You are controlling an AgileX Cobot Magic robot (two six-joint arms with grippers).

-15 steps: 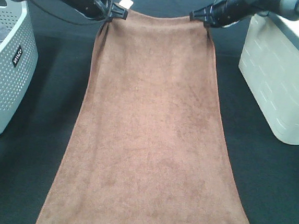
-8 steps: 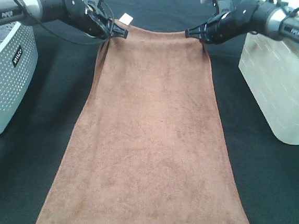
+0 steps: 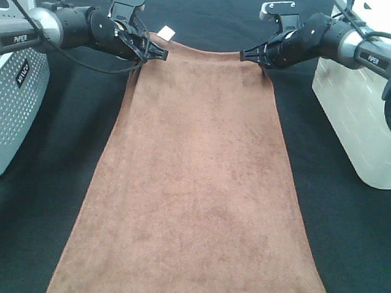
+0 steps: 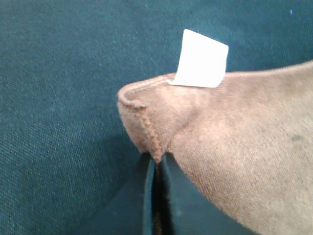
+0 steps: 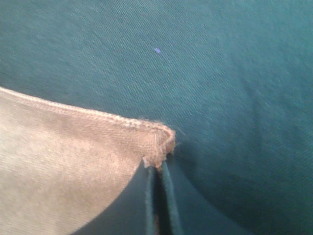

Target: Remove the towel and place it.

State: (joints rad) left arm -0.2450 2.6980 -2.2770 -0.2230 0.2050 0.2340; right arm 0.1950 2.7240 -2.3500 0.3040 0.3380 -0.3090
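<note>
On the far left stands a perforated grey basket [image 3: 8, 96]. Next, the left pincer [image 3: 157, 51] is pinched on the far left corner of the towel [image 3: 199, 188], just beside its white tag [image 3: 167, 32]. The towel lies spread on the black counter [image 3: 58, 148], its long axis running from the pincers toward the camera. The right pincer [image 3: 248, 55] is pinched on the far right corner, so each arm holds its nearer corner. A white bin [image 3: 363, 113] stands rightmost.
</note>
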